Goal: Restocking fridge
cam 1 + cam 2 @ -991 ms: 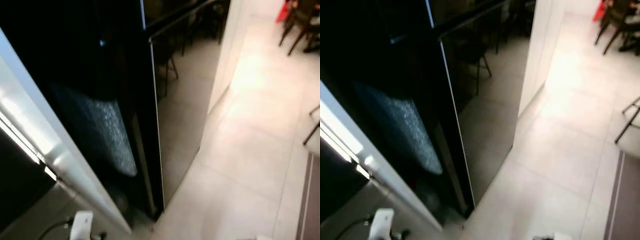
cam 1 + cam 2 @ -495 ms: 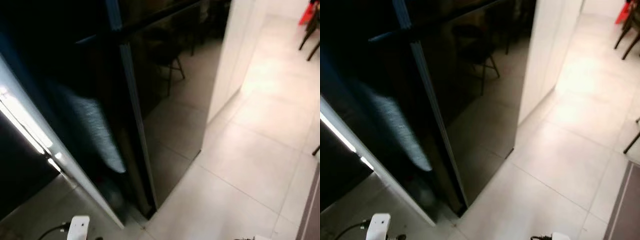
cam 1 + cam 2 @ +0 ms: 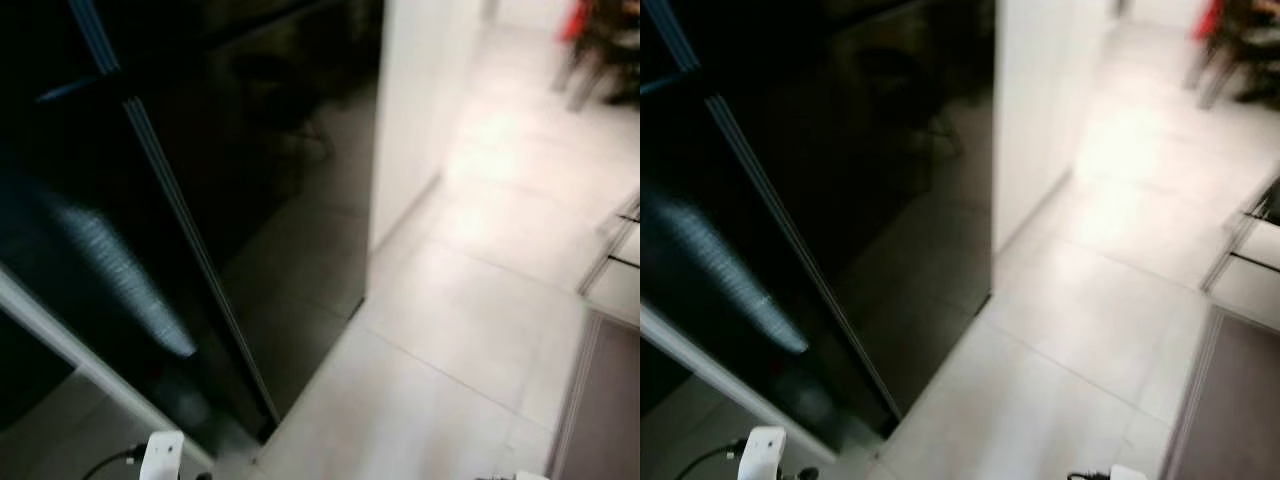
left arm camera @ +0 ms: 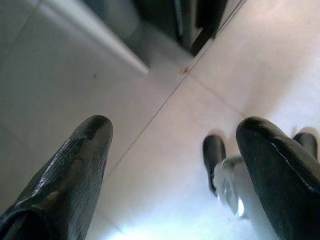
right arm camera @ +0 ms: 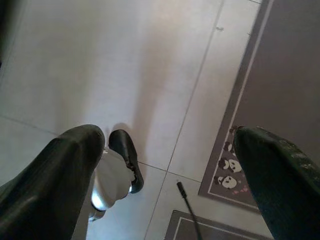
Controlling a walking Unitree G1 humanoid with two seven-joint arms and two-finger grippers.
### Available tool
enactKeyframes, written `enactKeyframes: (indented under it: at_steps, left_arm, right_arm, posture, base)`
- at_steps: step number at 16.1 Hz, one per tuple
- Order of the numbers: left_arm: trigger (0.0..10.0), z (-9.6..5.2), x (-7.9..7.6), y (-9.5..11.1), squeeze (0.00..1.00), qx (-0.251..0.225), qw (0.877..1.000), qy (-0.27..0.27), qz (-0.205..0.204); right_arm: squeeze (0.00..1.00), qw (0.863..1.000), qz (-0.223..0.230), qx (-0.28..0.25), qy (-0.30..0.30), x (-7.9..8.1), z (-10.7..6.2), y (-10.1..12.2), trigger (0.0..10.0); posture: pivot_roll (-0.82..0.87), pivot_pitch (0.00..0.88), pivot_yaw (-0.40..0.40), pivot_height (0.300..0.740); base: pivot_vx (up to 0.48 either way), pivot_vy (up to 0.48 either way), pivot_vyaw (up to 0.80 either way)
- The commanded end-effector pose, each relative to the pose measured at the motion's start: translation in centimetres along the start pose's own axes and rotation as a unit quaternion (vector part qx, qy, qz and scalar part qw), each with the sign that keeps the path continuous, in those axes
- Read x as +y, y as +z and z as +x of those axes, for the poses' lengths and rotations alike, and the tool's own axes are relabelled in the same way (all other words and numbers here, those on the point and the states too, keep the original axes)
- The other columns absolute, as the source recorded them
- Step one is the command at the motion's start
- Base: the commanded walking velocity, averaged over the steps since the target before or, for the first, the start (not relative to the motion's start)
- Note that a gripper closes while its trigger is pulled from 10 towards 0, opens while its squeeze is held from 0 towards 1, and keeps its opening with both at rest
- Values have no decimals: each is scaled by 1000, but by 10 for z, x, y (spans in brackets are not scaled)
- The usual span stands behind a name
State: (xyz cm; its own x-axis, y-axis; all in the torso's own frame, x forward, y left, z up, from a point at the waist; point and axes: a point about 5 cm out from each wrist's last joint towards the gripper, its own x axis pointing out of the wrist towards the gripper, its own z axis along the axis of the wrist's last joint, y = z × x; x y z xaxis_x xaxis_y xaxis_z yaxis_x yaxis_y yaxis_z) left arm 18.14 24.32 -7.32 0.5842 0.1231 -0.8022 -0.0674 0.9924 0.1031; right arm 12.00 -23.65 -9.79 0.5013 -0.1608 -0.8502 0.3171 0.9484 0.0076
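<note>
Approach step, judged: robot stands beside the black fridge, doors closed, at robot's left over pale tiled floor. Left gripper and right gripper hang toward the floor, jaws wide apart, holding nothing. Mat nearby. No stock item visible. Next move probably calls for turning further right, away from the fridge.

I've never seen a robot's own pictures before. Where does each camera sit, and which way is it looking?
Left and right eye views: on the head, looking down at the black fridge and tiled floor.
Left wrist view: along the open left gripper, down at the floor and the robot's foot.
Right wrist view: along the open right gripper, down at floor, a foot and a mat.
Both wrist views share the tiled floor.
</note>
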Motion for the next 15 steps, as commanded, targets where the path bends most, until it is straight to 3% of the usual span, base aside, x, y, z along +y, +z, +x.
enactKeyframes:
  at_steps: [1,7,9,15]
  left_arm:
    - [10000,-1,5,-3,0,7,1000,3,4]
    - [10000,-1,6,-3,0,9,999,2,31]
    - [10000,-1,6,-2,0,9,1000,1,29]
    - [10000,0,1,-1,0,11,999,-5,36]
  right_arm:
    - [0,1000,-2,5,3,3,0,-1,10000]
    - [0,1000,-1,6,-1,4,0,-3,10000]
    - [0,1000,-1,6,-2,4,0,-3,10000]
    - [0,1000,-1,5,-1,4,1,-1,10000]
  posture:
    - [-89,6,63,740]
    - [-91,0,68,740]
    - [-90,0,68,740]
    - [-84,11,61,740]
  base:
    - [0,0,-769]
    - [0,-64,-763]
    - [0,-313,-763]
    - [0,0,-763]
